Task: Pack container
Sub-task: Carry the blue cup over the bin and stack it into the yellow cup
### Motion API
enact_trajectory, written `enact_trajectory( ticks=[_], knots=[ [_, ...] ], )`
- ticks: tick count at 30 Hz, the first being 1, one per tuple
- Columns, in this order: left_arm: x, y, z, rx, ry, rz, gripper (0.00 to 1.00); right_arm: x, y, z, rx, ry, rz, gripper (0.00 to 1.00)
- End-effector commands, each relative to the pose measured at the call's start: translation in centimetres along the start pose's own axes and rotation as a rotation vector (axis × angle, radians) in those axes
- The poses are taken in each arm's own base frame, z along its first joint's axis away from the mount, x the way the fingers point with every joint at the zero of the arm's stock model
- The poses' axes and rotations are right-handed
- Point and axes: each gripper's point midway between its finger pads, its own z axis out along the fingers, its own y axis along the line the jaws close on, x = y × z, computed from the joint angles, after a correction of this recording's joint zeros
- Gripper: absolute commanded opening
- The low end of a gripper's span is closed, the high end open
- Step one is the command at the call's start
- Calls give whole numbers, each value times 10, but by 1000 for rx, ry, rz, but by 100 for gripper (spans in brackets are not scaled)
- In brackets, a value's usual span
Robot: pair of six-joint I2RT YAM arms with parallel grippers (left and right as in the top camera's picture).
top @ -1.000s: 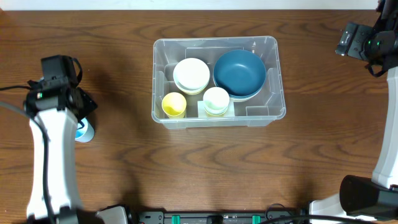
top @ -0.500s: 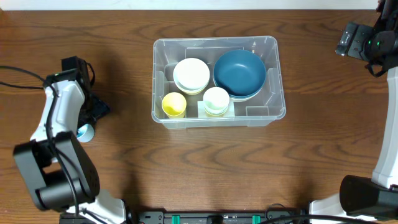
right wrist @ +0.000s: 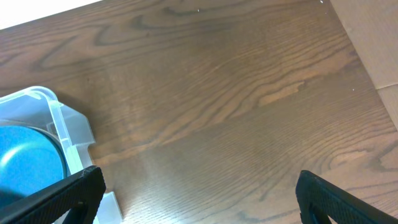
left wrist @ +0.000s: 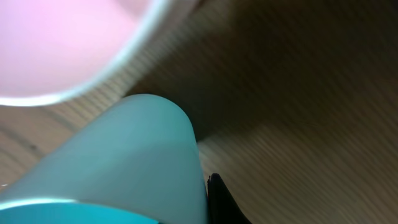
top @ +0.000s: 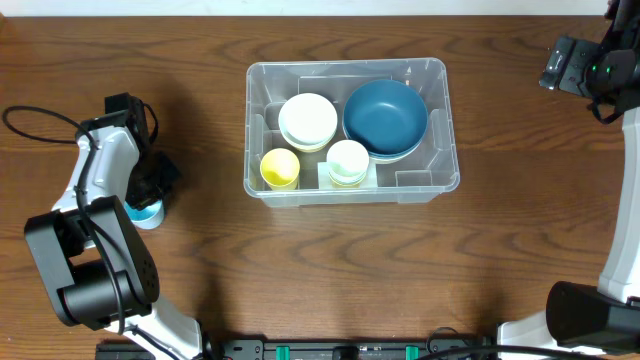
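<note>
Container [top: 347, 64] is sitting at the table centre: clear plastic bin, rectangular, rounded corners, rimmed edge, moulded ledges inside. The wooden table [top: 330, 270] is showing dark brown grain, matte.

The container is holding:
- a big glossy blue bowl [top: 385, 118], round, filling the right half
- stacked cream bowls [top: 308, 120] just beside it, at the back left
- a yellow cup [top: 280, 167] at the front left corner
- a pale green cup [top: 348, 160] at the front middle, touching the blue bowl's edge

Left gripper [top: 152, 188] is hanging low at the table's left side, well apart from the container, right at a small teal cup [top: 147, 212]. In the left wrist view the teal cup is filling the lower left, smooth, tapered and blurred, with one black fingertip [left wrist: 221, 199] poking in beside it. The jaws are shut.

Right gripper [right wrist: 199, 179] is hovering high over the far right of the table, its black fingers [right wrist: 74, 190] standing wide apart and holding nothing. The right wrist view is catching the container's rounded corner and a slice of the blue bowl.
</note>
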Motion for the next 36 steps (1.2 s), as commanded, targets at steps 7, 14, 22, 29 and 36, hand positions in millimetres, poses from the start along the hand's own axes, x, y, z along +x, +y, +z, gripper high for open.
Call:
enact_trajectory(
  ticks=[7, 14, 22, 29, 36],
  knots=[
    [26, -57, -27, 316, 62, 210, 6, 0, -2, -1, 8, -2, 13, 99],
    [32, -70, -101, 449, -137, 310, 6, 0, -2, -1, 8, -2, 13, 99],
    [73, -88, -210, 643, -449, 477, 6, 0, -2, -1, 8, -2, 13, 99],
    [136, -122, -265, 795, -588, 721, 6, 0, -2, -1, 7, -2, 13, 99],
    [164, -159, -243, 713, -560, 868, 6, 0, -2, -1, 7, -2, 13, 99]
  ],
)
